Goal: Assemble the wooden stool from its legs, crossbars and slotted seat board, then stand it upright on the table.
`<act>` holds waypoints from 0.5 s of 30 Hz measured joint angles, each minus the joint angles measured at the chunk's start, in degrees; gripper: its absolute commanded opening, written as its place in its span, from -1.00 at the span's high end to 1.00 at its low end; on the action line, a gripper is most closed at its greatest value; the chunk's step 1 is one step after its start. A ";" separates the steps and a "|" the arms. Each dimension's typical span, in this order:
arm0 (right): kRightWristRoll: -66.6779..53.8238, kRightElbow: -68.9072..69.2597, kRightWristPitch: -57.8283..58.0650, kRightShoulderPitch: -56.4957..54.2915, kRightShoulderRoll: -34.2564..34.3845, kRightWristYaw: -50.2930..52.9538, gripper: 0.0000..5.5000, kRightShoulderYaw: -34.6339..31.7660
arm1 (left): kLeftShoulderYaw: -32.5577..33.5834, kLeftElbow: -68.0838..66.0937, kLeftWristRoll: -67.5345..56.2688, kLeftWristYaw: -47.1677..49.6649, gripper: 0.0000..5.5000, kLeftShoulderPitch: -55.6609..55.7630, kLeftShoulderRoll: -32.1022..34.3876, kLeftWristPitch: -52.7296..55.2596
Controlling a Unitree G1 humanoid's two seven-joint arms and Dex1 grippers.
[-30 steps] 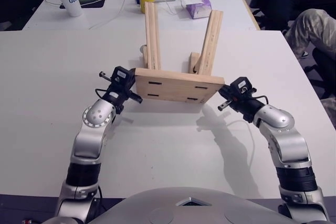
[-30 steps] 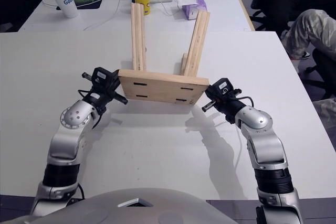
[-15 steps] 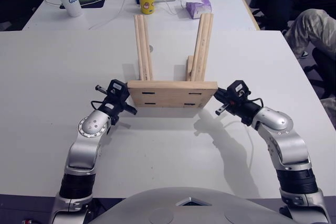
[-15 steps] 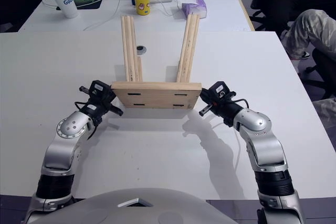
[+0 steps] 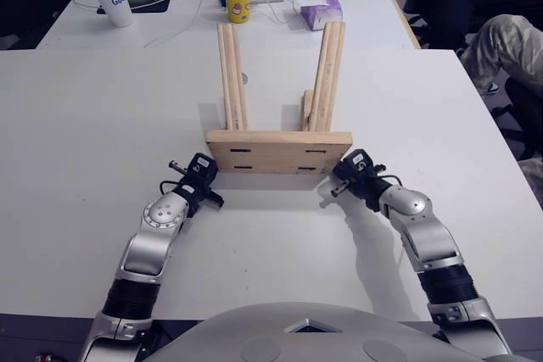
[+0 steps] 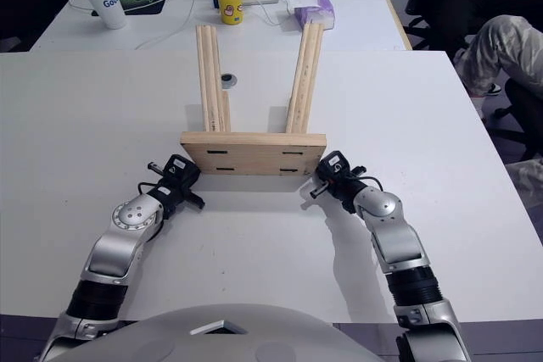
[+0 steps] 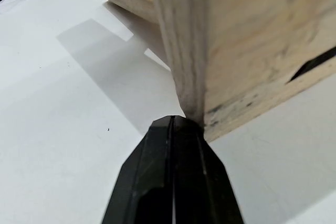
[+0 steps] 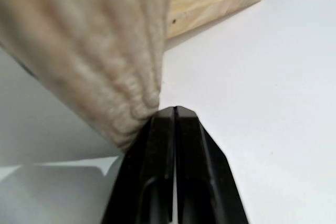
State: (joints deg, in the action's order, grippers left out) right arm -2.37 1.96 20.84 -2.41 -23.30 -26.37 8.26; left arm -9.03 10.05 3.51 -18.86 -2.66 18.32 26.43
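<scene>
Stool (image 5: 278,152) btwn left gripper (image 5: 207,175) & right gripper (image 5: 342,174), touching.

The left arm (image 5: 146,247) rises from the lower left of the head view and the right arm (image 5: 428,239) from the lower right, both forearms angling inward toward the centre. The left gripper (image 5: 204,175) sits just left of centre, the right gripper (image 5: 342,172) just right of it, level with each other. Left fingers (image 7: 149,182) and right fingers (image 8: 152,171) are pressed flat together along a thin seam.
</scene>
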 measured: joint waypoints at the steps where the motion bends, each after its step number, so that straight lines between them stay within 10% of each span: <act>1: 0.23 -0.44 -0.41 -0.17 0.19 0.21 0.99 0.00 | -0.05 -0.19 0.02 0.10 1.00 0.20 -0.04 0.00; 15: 0.37 1.26 0.49 0.89 1.69 0.83 0.99 0.01 | -0.89 1.66 0.50 0.77 1.00 1.22 -0.60 3.38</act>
State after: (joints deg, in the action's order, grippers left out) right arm -2.00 3.22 21.33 -1.51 -21.61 -25.54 8.27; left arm -9.91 11.71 4.01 -18.08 -1.44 17.72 29.82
